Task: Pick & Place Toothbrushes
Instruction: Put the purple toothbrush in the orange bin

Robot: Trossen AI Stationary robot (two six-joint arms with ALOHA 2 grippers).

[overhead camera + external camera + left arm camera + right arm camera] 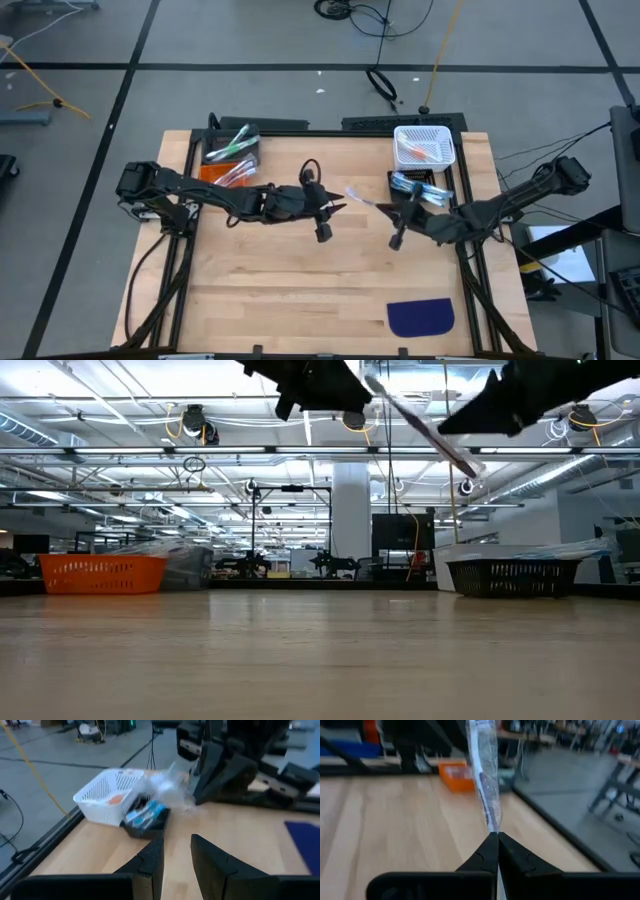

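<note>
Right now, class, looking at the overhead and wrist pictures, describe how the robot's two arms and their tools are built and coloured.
Both arms are dark, nearly black, jointed segments with black cables looping alongside. The left tool has two broad, wedge-shaped black fingers on a flat black bar. The right tool has two slim black fingers tapering to a sharp point. No markings or labels are visible on either arm.
</note>
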